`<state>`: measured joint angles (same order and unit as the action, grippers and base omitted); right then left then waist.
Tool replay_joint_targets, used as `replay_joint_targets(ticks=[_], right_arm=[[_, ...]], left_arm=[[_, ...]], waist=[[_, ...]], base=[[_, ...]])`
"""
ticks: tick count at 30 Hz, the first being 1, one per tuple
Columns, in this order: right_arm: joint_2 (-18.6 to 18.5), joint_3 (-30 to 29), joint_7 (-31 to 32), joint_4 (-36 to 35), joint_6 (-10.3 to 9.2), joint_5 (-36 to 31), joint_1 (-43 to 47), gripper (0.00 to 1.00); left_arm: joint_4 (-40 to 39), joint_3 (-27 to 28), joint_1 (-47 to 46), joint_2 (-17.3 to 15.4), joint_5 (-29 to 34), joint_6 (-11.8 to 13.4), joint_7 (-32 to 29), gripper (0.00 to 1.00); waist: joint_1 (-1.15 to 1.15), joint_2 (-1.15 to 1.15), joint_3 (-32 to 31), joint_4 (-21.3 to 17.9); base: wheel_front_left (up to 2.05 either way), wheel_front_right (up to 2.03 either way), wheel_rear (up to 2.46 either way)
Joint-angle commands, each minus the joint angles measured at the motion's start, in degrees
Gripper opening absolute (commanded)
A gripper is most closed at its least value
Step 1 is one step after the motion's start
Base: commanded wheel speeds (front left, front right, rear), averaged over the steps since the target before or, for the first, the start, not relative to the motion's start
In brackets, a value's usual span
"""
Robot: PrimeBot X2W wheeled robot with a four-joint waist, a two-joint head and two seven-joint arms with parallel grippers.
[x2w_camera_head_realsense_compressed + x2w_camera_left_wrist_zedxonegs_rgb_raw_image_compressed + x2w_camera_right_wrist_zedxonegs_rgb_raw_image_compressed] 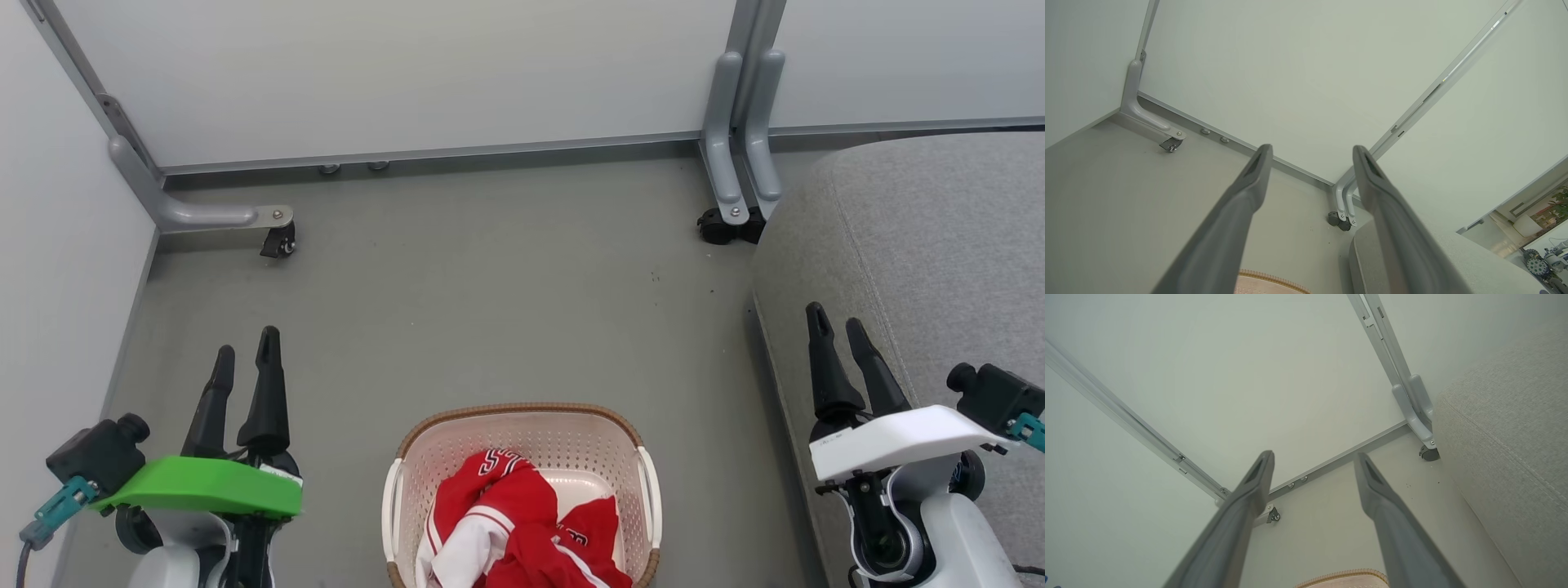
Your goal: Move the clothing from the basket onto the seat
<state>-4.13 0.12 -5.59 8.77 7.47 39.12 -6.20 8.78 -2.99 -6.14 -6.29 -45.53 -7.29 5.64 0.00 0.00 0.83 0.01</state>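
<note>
Red and white clothing (522, 523) heaped inside basket (522, 441), near centre, on grey floor (490, 286). Jersey lettering partly showing on top of heap. Seat (922, 245) at right, near basket, strip of floor between, seam running along its left edge. Left gripper (246, 343) near left, left of basket, above floor, pointing far, fingers spread wide, gripping nothing. Right gripper (833, 317) near right, over seat's left edge, also pointing far, spread just as wide, empty. Both well apart from clothing. Left wrist view: wide gap between fingers (1249, 183), sliver of basket rim at bottom, seat corner lower right. Right wrist view: same wide gap, basket rim at bottom edge, seat at right. White partition panels (408, 73) at far side and left, castors (280, 242) at their feet
</note>
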Motion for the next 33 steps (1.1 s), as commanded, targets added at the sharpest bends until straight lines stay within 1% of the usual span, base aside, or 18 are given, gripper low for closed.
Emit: replay_joint_targets(ticks=[1, 12, 23, 33], right_arm=[[-0.3, 0.1, -0.6, -0.5, 0.02, -1.9, -1.3, 1.00], [-0.1, 0.9, -1.8, 1.1, 0.03, -10.0, -1.5, 1.00], [0.0, 2.2, -2.4, 2.0, 0.02, -17.0, -1.4, 1.00], [0.1, 1.7, -2.8, 2.0, 0.03, -22.6, -0.7, 1.00]], left_arm=[[-0.5, -0.2, -1.6, -0.8, 1.9, -0.2, 0.5, 1.00], [1.1, -0.9, -1.2, -0.9, 10.3, -0.2, 2.3, 1.00], [4.4, -1.3, -0.7, -1.0, 16.8, -0.2, 4.0, 1.00], [7.0, -1.4, -0.9, -0.8, 22.4, -0.2, 5.3, 1.00]], waist=[[0.00, 0.00, 0.0, 0.0], [0.00, 0.00, 0.0, 0.2], [0.00, 0.00, -0.1, 0.2], [0.00, 0.00, -0.2, 0.4]], base=[[0.00, 0.00, 0.00], [0.00, 0.00, 0.00], [0.00, 0.00, 0.00], [0.00, 0.00, 0.00]])
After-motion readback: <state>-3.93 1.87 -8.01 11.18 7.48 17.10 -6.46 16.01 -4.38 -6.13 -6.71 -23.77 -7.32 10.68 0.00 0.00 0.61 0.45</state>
